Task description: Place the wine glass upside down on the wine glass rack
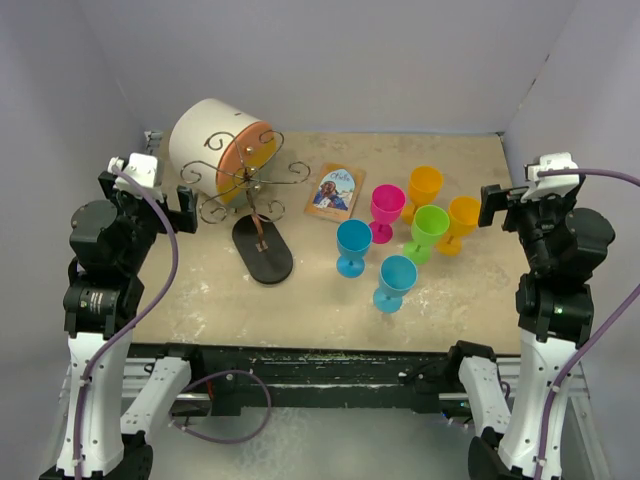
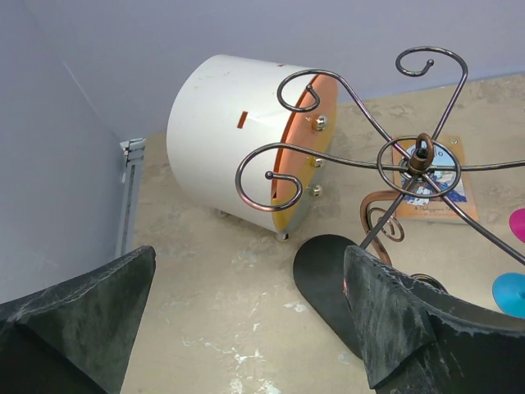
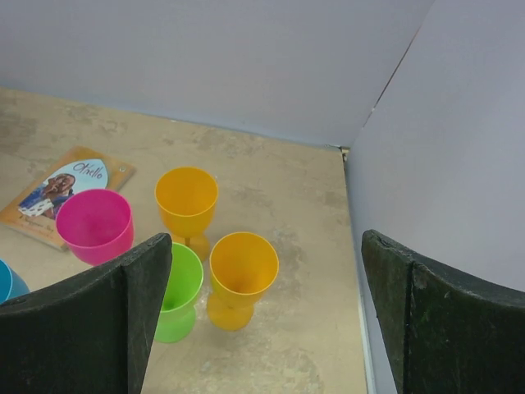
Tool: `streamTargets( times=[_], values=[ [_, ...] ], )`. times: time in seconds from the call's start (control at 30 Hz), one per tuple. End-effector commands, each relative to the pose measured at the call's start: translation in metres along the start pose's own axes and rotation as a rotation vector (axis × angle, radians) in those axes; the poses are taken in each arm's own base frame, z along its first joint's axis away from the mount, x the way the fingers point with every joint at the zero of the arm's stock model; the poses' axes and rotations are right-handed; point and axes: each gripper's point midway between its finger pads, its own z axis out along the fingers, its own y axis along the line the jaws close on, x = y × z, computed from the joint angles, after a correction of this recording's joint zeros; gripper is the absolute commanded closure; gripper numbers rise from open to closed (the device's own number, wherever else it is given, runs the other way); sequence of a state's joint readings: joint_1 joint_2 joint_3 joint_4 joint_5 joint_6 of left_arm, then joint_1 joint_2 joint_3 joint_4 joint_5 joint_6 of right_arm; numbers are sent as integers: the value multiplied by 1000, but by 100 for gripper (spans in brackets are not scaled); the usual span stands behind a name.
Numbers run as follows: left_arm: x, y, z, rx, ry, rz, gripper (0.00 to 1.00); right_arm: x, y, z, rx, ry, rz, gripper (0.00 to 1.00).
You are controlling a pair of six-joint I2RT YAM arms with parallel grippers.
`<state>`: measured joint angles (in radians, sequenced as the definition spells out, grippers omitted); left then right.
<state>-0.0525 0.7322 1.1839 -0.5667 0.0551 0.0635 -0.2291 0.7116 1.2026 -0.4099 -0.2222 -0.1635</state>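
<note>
The wine glass rack (image 1: 252, 185) is thin dark wire with curled arms on a black oval base (image 1: 264, 250), left of centre; it also shows in the left wrist view (image 2: 420, 156). Several plastic wine glasses stand upright at the right: two blue (image 1: 353, 246) (image 1: 396, 282), pink (image 1: 387, 212), green (image 1: 428, 233), two orange (image 1: 424, 192) (image 1: 462, 224). My left gripper (image 1: 170, 205) is open and empty, left of the rack. My right gripper (image 1: 497, 205) is open and empty, right of the nearest orange glass (image 3: 243, 277).
A white cylinder with an orange and yellow end lies on its side behind the rack. A small picture card (image 1: 335, 191) lies flat between rack and glasses. Grey walls close in the table on left, back and right.
</note>
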Motion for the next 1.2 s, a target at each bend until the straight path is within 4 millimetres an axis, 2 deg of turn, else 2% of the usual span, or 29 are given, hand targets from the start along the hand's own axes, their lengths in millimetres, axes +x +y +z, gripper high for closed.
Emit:
streamTargets(
  times=[0.0,0.47,0.63,0.7,0.8,0.87,0.93,1.13,1.17],
  values=[
    [-23,-2,-6,15,-63,-11,1,-6,-2,-1,11,-26,-21,0],
    [-25,-6,-7,41,-68,-6,1,-7,-10,0,41,-17,-49,0],
    [-26,-6,-4,47,-67,6,1,5,-22,4,95,35,-92,0],
    [-26,-7,-4,51,-69,11,1,16,-29,9,118,86,-114,0],
    [-26,-5,-2,43,-67,19,1,43,-31,22,105,191,-135,1],
    [-25,-4,-1,35,-64,19,1,69,-16,35,16,274,-105,2],
    [-24,-4,0,36,-63,19,1,90,-10,46,-23,336,-85,4],
    [-22,-17,1,110,-55,21,1,144,-3,70,-84,509,-54,9],
    [-21,-18,2,119,-51,20,1,151,-2,73,-95,534,-51,12]
  ],
)
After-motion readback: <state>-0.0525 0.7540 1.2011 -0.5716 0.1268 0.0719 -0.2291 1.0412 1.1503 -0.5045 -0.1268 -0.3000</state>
